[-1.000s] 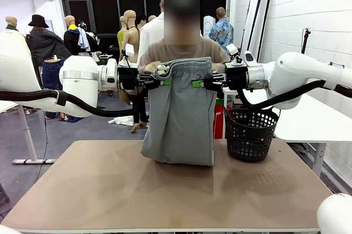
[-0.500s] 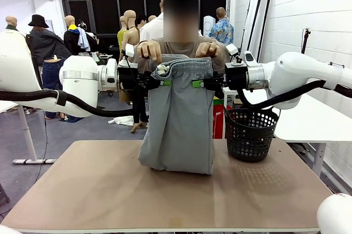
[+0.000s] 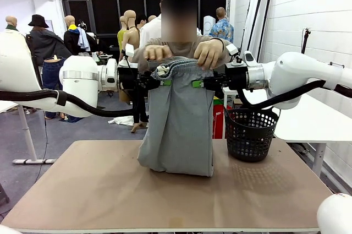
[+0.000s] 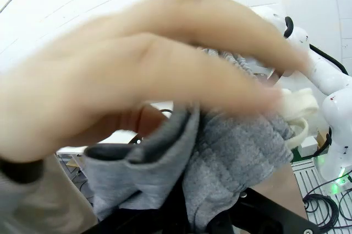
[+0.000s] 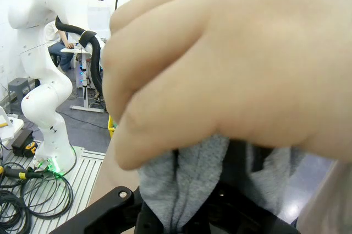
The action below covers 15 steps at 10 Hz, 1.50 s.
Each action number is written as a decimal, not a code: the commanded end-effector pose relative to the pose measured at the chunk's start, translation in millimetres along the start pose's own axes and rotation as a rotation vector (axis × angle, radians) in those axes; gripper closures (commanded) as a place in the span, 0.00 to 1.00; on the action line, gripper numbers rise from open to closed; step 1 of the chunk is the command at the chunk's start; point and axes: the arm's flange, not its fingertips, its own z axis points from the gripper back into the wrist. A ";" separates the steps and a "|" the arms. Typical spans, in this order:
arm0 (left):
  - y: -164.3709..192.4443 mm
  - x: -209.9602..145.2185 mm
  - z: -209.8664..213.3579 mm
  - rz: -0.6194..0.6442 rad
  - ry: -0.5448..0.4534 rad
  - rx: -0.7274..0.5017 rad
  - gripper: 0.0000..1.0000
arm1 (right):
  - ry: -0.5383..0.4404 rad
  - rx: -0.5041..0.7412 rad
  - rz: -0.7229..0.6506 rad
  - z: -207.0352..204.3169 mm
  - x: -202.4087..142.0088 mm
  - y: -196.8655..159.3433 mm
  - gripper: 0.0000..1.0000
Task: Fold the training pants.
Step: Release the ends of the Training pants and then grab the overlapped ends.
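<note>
Up over the far half of the table [image 3: 110,190], the two robot arms have the training pants [image 3: 179,118] strung between them by the waistband [image 3: 184,64]. The left gripper [image 3: 157,81] is pinched tight on one end of the elastic and the right gripper [image 3: 201,83] is pinched tight on the other, both coming in level from the sides. The pants hang straight down as one narrow grey column, and the bottom end is smooth and flat. A bit of pale drawstring [image 3: 163,69] pokes out at the top, next to the left gripper.

A person stands right behind the pants at the far side with both hands up at the waistband. One hand [image 3: 158,52] sits just above the left gripper, and the other hand [image 3: 209,53] is just above the right gripper, fingers curled over the gathered edge. Honestly can't tell if either hand is actually gripping the cloth.

From the left wrist camera you get a big blurry hand over grey fabric clamped between that gripper's fingers. The right wrist camera is much the same, with knuckles up close and grey cloth pinched below them.

A black mesh basket [image 3: 250,132] sits on the table just to the right of the pants, close but apart.
</note>
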 end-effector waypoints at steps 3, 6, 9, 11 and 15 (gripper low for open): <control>-2.0 1.6 -0.2 -0.017 -0.020 0.022 1.00 | -0.007 0.006 -0.002 -0.9 3.5 1.9 1.00; -2.0 1.6 -0.2 -0.017 -0.020 0.022 1.00 | -0.007 0.006 -0.002 -0.9 3.5 1.9 1.00; -2.0 1.6 -0.2 -0.017 -0.020 0.022 1.00 | -0.007 0.006 -0.002 -0.9 3.5 1.9 1.00; -2.0 1.6 -0.2 -0.017 -0.020 0.022 1.00 | -0.007 0.006 -0.002 -0.9 3.5 1.9 1.00; -2.0 1.6 -0.2 -0.017 -0.020 0.022 1.00 | -0.007 0.006 -0.002 -0.9 3.5 1.9 1.00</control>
